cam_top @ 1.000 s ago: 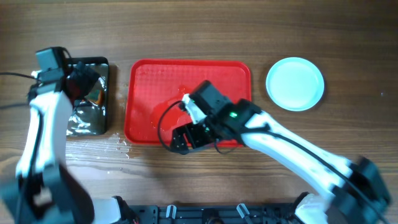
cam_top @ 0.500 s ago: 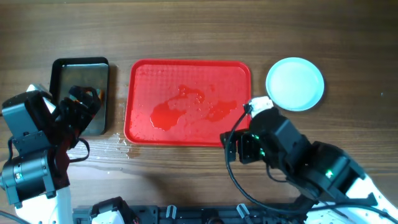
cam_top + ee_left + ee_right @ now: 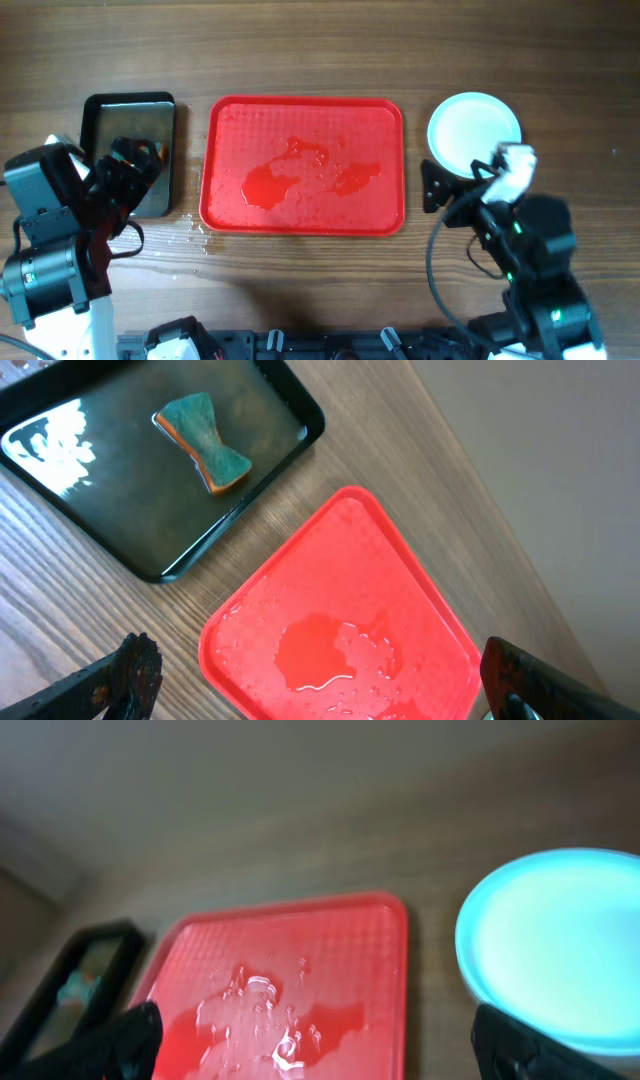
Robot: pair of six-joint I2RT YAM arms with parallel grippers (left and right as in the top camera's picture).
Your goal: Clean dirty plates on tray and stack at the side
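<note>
The red tray point(image 3: 300, 120) lies mid-table with no plates on it, only pools of water. It also shows in the left wrist view point(image 3: 400, 590) and the right wrist view point(image 3: 290, 935). The pale mint-white plates point(image 3: 475, 125) sit right of the tray as one round stack, also in the right wrist view point(image 3: 560, 940); I cannot tell how many. My left gripper point(image 3: 125, 180) is open and empty over the black tray's near end point(image 3: 320, 695). My right gripper point(image 3: 455, 190) is open and empty, between the red tray and the plates point(image 3: 325, 1055).
A glossy black tray point(image 3: 105, 110) stands left of the red tray and holds a teal-and-orange sponge point(image 3: 205, 455). It shows faintly in the right wrist view point(image 3: 85, 970). Water drops lie on the wood by the red tray's front left corner point(image 3: 195, 232).
My right arm has pulled off the red tray and swung right, beside the plates. My left arm drew back from the black tray towards the front a second ago, then stayed still.
</note>
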